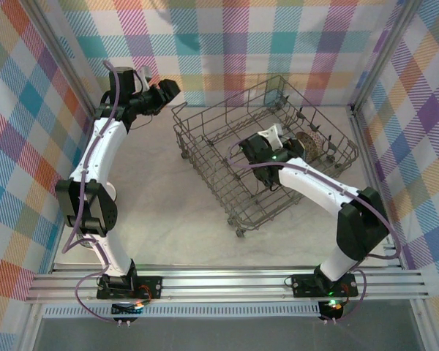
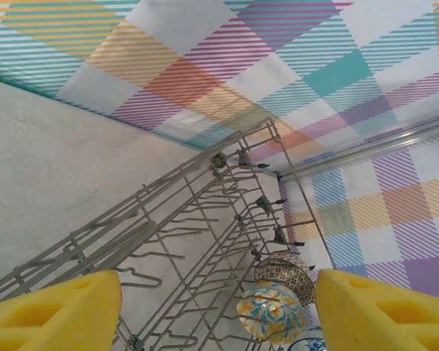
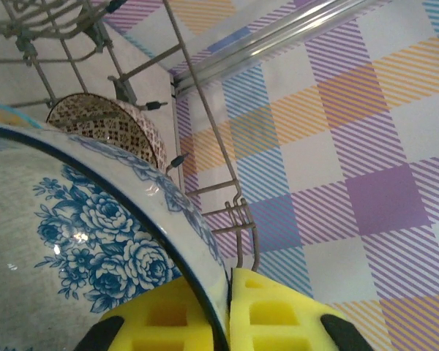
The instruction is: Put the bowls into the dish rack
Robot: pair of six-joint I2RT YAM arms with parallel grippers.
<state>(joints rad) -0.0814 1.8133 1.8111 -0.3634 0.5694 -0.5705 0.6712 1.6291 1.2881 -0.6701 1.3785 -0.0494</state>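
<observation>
Right wrist: right gripper [image 3: 224,314] pinches blue-rose bowl [image 3: 80,241] by its rim; a slip could chip the brown-patterned bowl [image 3: 106,128] (left gripper [image 2: 219,314] gapes empty).

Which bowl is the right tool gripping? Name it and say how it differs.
The blue-rose bowl, its rim pinched in the right tool; the brown-patterned bowl stands free in the rack behind it.

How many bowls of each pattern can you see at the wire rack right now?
Blue-and-white rose bowl: 1
Brown-patterned bowl: 1
Floral teal-and-orange bowl: 1
Total: 3 bowls at the dish rack
</observation>
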